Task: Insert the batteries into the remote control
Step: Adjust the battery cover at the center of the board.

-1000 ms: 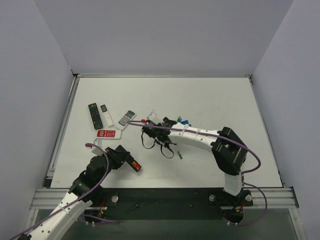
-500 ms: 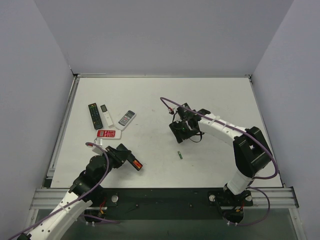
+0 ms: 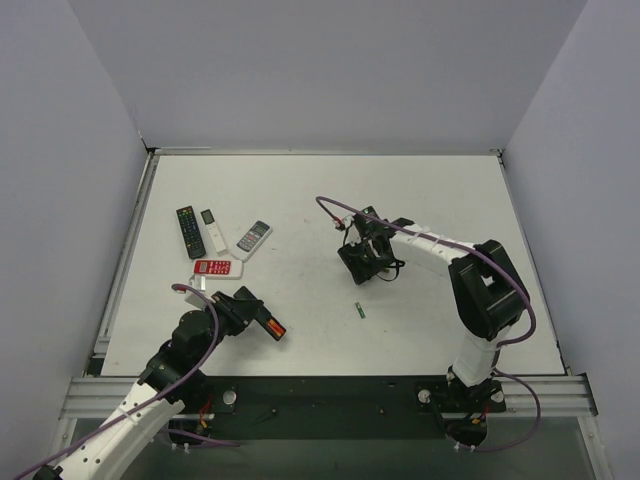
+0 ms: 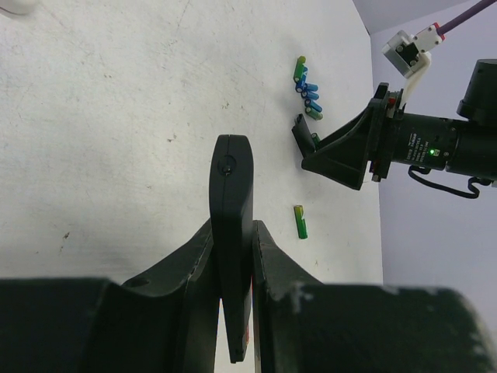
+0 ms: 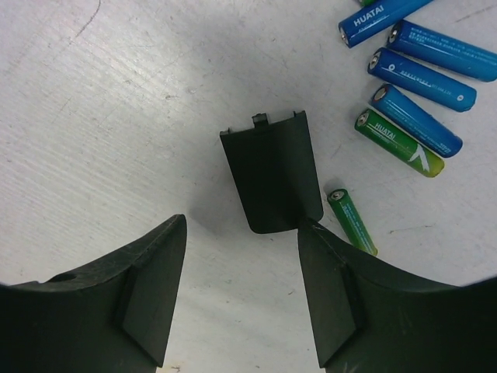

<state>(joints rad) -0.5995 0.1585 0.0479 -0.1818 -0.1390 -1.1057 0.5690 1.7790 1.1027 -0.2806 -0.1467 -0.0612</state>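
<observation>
— Where is the remote control (image 4: 231, 183)?
— Far from the cover (image 5: 272, 171). The left gripper (image 4: 233, 233) pinches it tight by its sides.
— And the right gripper (image 5: 241, 227)?
— Half open over the cover, holding nothing. The batteries (image 5: 411, 74) lie just beside the cover.
— Are they hard to grab?
— I think so. They look small, smooth and round, so they may roll. Pinch one across its middle.

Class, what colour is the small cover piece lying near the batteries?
Plain black cover piece; right wrist view shows it best.
</observation>
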